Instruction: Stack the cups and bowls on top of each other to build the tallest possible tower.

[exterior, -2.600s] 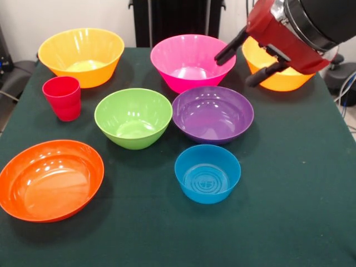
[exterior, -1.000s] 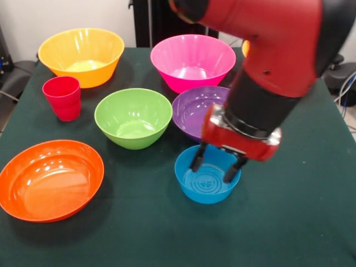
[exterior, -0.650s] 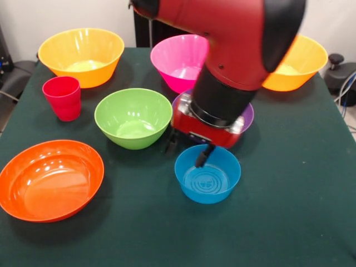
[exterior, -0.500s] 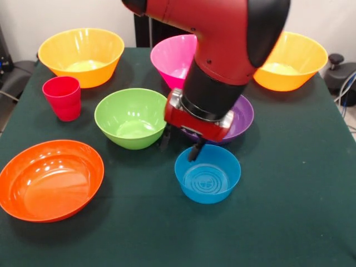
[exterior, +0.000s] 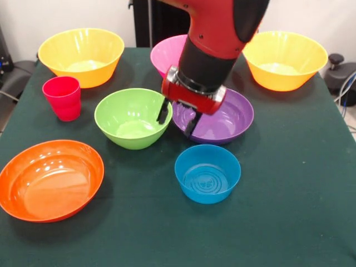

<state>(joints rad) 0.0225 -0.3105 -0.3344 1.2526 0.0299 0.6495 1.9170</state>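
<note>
My gripper (exterior: 177, 119) is open and empty. It hangs over the gap between the lime green bowl (exterior: 130, 118) and the wide purple bowl (exterior: 229, 119), one finger (exterior: 163, 113) at the green bowl's right rim. The small blue bowl (exterior: 207, 173) sits just in front of it. The wide orange bowl (exterior: 50, 179) is front left and the red cup (exterior: 62, 97) stands at the left. Two yellow-orange bowls sit at the back left (exterior: 81, 55) and back right (exterior: 285, 58). The pink bowl (exterior: 167, 53) is partly hidden behind my arm. All stand apart, none stacked. The sky blue cup and small ridged green bowl are out of view.
The table (exterior: 300, 211) is covered in dark green cloth, with bare cloth at the front right. The black pedestal (exterior: 161, 19) stands at the far edge. My arm reaches down over the pink and purple bowls.
My gripper has moved down and left to the gap between the green and purple bowls. It stays open. No bowl or cup has moved.
</note>
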